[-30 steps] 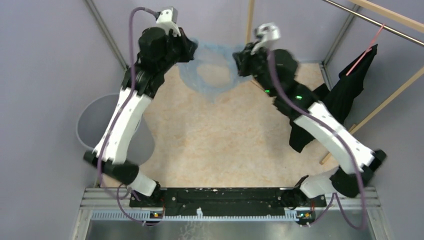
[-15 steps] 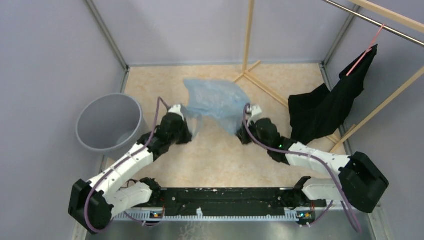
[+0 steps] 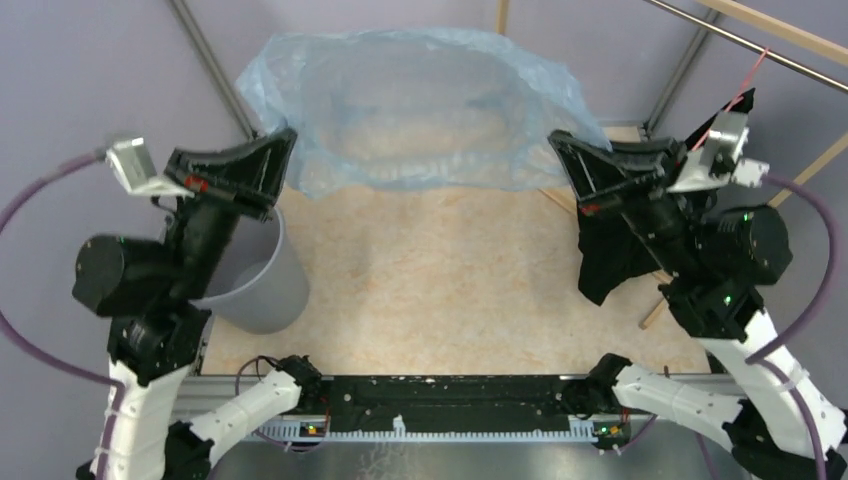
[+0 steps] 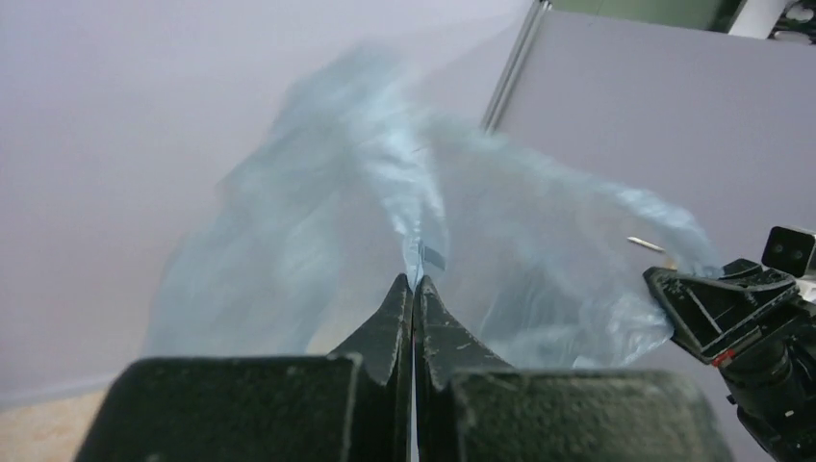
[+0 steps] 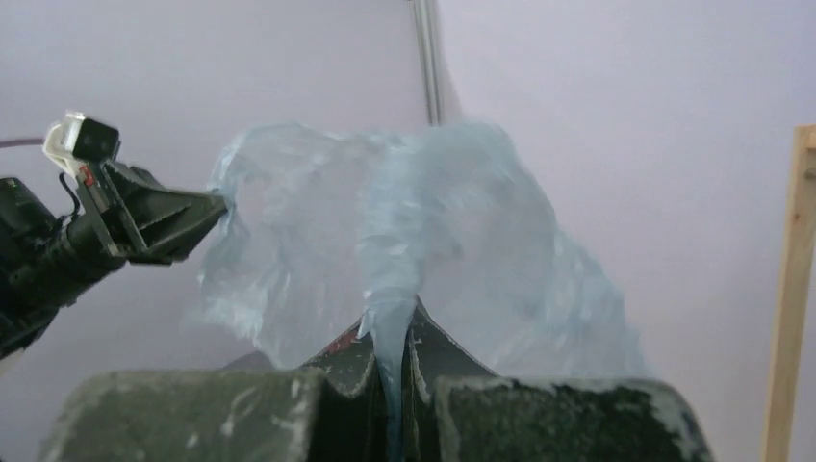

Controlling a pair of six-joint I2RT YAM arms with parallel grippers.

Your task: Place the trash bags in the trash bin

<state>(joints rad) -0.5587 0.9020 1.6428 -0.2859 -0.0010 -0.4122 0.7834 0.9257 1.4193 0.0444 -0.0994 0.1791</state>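
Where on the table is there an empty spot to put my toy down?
The middle of the table is bare, between the trash bin on the left, the black cloth on the right and the arm bases in front. Those two sides are crowded.

place: robot lab test cell | evidence: plain lilac panel walls (image 3: 80, 60), metal frame posts (image 3: 202, 45), metal base rail (image 3: 500, 430)

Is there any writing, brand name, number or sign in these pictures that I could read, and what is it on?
No text can be read in any view.
Red mark on the left gripper: too small to read.
Red mark on the right gripper: too small to read.
Trash bag, trash bin, black garment: no print visible.
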